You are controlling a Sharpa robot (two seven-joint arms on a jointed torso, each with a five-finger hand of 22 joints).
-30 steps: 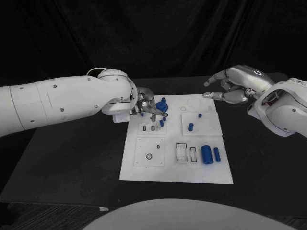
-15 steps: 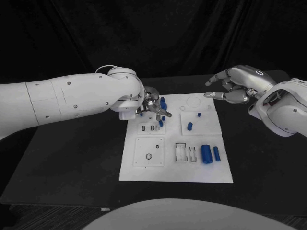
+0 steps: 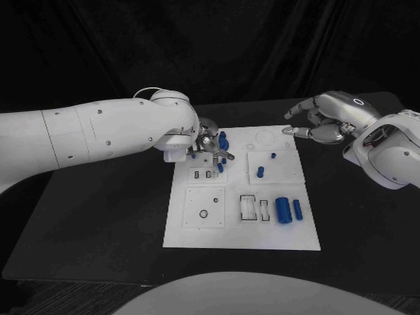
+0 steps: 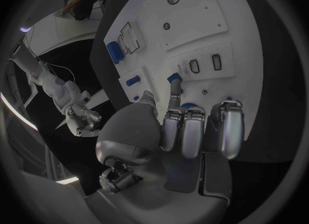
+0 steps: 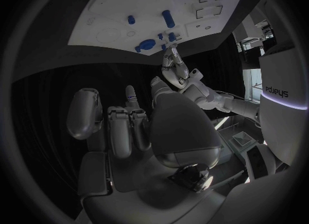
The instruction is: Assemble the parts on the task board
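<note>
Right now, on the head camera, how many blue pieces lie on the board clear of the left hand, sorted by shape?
Thick cylinder: 1
Thin cylinder: 1
Short cylinder: 1
Small peg: 1
Total: 4 on the board. More blue pieces sit at the left hand, partly hidden, so they are not counted.

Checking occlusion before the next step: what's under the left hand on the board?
Under the left hand, blue parts at the task board's far-left corner. Whether the fingers grip one is covered by the hand.
</note>
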